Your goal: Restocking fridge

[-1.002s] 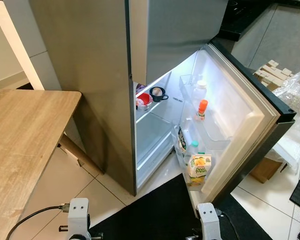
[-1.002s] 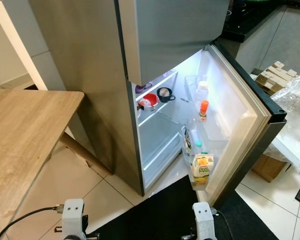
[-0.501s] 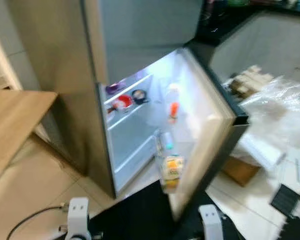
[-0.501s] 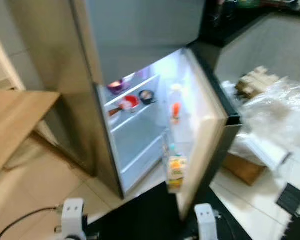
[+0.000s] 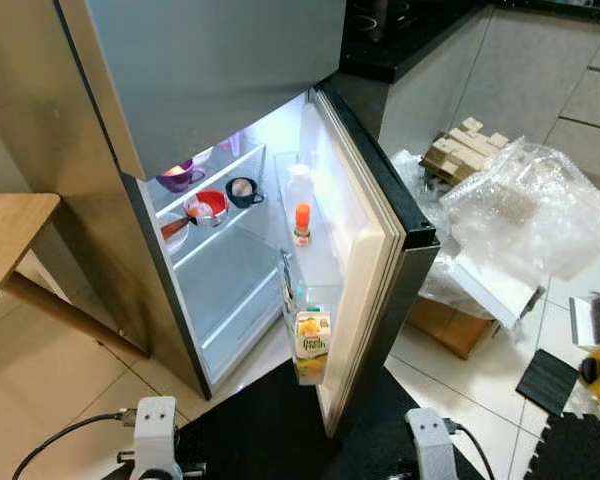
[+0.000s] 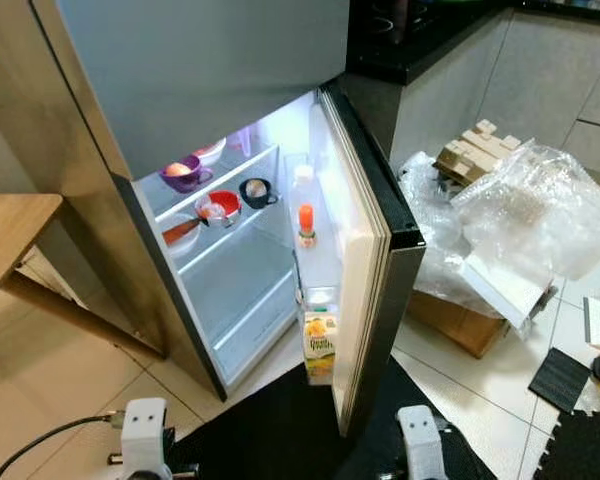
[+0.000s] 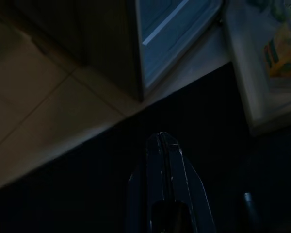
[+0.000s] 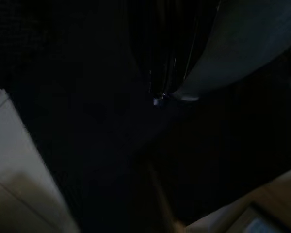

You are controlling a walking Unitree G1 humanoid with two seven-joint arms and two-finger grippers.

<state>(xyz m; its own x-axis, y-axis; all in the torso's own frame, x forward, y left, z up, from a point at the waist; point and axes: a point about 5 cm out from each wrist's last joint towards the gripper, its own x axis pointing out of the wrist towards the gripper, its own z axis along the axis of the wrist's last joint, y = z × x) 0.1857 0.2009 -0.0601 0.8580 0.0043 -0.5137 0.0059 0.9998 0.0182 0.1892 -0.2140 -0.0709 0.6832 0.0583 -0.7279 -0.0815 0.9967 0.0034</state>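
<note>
The fridge's lower door [image 5: 365,200] stands wide open and the inside is lit. On its door shelves are an orange juice carton [image 5: 311,340] at the bottom, a small bottle with an orange cap [image 5: 302,222] and a clear bottle with a white cap [image 5: 298,185]. On the inner shelves sit a red bowl [image 5: 206,206], a purple bowl [image 5: 178,178] and a black cup [image 5: 243,190]. Both arms hang low over the black mat [image 5: 270,420]. My left gripper [image 7: 161,138] is shut and empty, near the fridge's bottom corner. In its dark view my right gripper [image 8: 158,99] looks shut.
A wooden table [image 5: 5,230] stands at the left. Right of the door lie crumpled bubble wrap [image 5: 520,210], a cardboard box [image 5: 450,325], stacked wooden blocks [image 5: 465,150] and black foam tiles [image 5: 545,380]. Grey kitchen cabinets [image 5: 540,70] run behind them.
The camera has swung to the right, so the fridge and table sit further left in the picture and more of the clutter shows. Nothing in the fridge has moved.
</note>
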